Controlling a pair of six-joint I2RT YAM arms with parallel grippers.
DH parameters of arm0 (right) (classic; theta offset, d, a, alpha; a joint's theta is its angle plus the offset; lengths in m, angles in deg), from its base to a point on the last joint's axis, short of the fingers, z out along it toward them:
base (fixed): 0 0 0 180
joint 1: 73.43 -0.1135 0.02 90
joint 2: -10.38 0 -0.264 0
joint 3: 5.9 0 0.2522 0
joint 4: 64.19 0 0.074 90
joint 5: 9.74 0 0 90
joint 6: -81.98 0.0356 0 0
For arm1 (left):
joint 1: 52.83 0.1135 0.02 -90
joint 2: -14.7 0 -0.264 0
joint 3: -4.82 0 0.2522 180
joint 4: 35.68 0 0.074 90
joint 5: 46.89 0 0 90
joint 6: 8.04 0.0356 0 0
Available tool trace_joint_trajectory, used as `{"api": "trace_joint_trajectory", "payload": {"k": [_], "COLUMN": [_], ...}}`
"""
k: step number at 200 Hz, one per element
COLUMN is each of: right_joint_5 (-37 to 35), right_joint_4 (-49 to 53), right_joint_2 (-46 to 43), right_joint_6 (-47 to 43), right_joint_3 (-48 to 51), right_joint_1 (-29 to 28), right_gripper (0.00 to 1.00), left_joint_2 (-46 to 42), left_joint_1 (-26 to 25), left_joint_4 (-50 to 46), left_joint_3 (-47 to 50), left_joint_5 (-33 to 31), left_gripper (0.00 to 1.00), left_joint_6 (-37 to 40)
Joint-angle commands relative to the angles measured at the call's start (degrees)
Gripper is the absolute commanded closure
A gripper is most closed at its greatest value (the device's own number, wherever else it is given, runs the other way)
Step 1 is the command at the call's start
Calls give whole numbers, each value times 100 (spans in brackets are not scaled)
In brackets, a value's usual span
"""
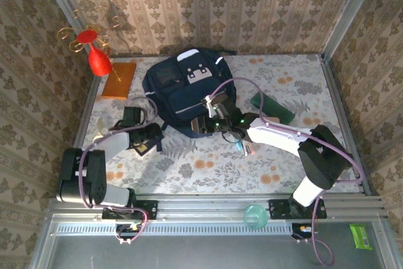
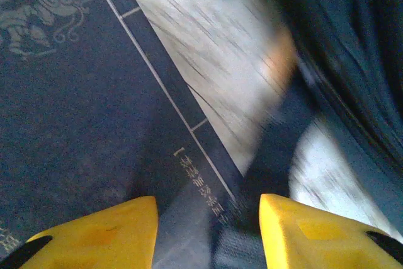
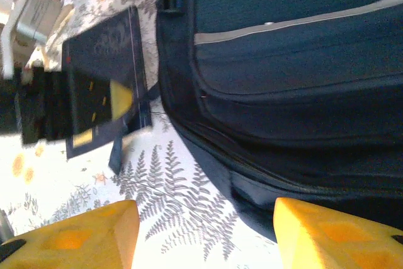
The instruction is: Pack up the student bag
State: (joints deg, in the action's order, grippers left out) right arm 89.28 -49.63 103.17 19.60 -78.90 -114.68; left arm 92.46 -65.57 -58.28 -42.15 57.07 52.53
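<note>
- You are looking at 1 student bag (image 1: 182,89), the biggest thing here. It is lying flat in the middle of the floral table (image 1: 189,171), its grey-white patch facing up.
- Your right gripper (image 3: 204,201) is hovering at the bag's near edge, its 2 yellow fingers standing apart with nothing between them.
- Your left gripper (image 2: 206,197) is hanging over 1 dark navy book (image 2: 75,105) just left of the bag, its 2 fingers apart. The blur is hiding whether they are touching the cover.
- 1 orange-brown book (image 1: 119,79) is lying at the far left, and 1 dark green flat case (image 1: 272,109) to the right of the bag.
- 1 red vase (image 1: 98,58) is standing in the far left corner.
- 1 teal cup (image 1: 255,215) and 1 green packet (image 1: 361,236) are sitting at the near rail.
</note>
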Motion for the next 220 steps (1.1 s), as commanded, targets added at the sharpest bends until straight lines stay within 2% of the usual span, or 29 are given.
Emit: {"api": "trace_joint_trajectory", "payload": {"k": [1,14,23,33,44,54,70,87,102,122,145,171,196,220], "right_joint_5": [-255,-235,-102,52,188,140,5,-343,-783,-994,-606,-506,-231,365], "right_joint_4": [258,256,171,143,152,228,363,755,1205,941,1004,1015,912,430], "right_joint_2": [-355,-378,-307,-137,124,413,931,1513,1977,2321,2860,3273,3527,3599], "right_joint_6": [-27,-54,-70,-55,-27,2,51,55,327,577,632,740,818,1044], "right_joint_3": [97,58,-17,-173,-412,-672,-1167,-1956,-2512,-2500,-2915,-3173,-3245,-3111], "right_joint_1": [96,78,13,-113,-343,-617,-979,-1279,-1349,-1296,-1248,-1287,-1289,-1306], "right_gripper": [39,39,38,37,31,28,23,19,19,19,22,24,27,36], "left_joint_2": [-761,-1508,-1984,-2499,-2916,-3161,-3201,-2775,-2146,-1400,-1016,-670,-459,-409], "left_joint_1": [-745,-873,-773,-528,-71,431,1321,1807,1874,1846,1823,1706,1468,1292], "left_joint_4": [-924,-1209,-1382,-1532,-1647,-1660,-1365,-867,-686,-589,-249,69,327,508], "left_joint_3": [115,63,132,298,508,701,953,1030,829,527,561,597,662,716], "left_joint_5": [411,-3,-418,-820,-1044,-1007,-539,-96,-45,186,293,673,907,1055], "left_gripper": [54,49,41,32,23,18,15,12,12,14,16,23,35,44], "left_joint_6": [-222,-201,-284,-422,-561,-652,-800,-924,-846,-555,-474,-470,-491,-487]}}
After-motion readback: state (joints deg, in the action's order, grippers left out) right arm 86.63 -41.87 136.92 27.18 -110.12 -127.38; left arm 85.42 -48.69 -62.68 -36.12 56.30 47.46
